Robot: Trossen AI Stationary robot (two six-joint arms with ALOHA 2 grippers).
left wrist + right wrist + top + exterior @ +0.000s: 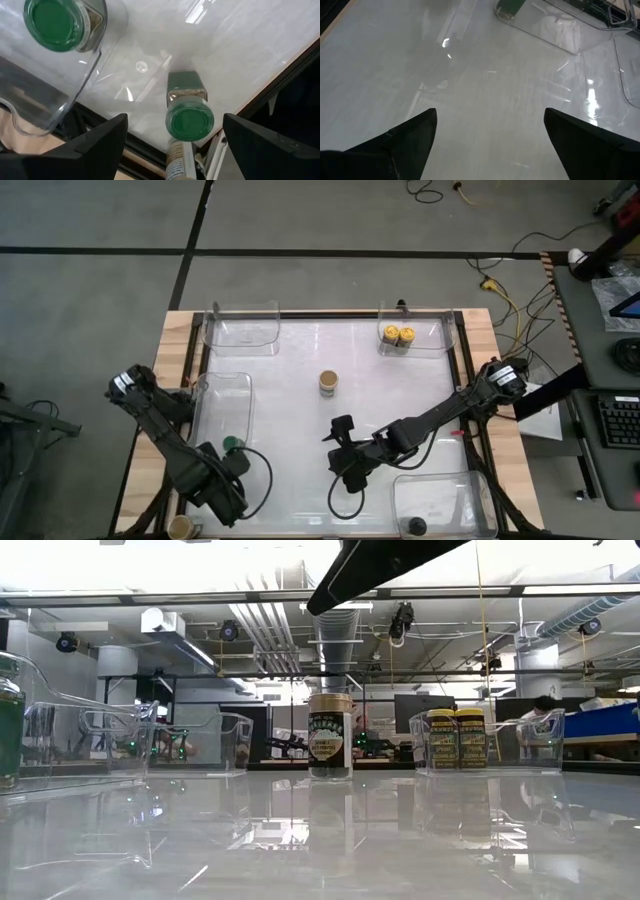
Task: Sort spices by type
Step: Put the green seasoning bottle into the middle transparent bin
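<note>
One tan-lidded jar [328,383] stands upright mid-table, lid up.

1. A glossy white table top [300,380] sits in a dark frame on a pale wooden base [150,400].
2. Four clear plastic bins stand on it: one at the far left corner [243,330], one at the far right corner [425,330], one along the left side [225,405], and one at the near right corner [450,492].
3. Grey floor [300,220] surrounds the table, crossed by dark tape lines.
4. Yellow and black cables [500,285] lie on the floor beyond the far right corner.
5. To the right, a desk carries a keyboard [620,420].
6. In the low view, ducts and pipes [250,625] run under the ceiling of the room behind.
</note>
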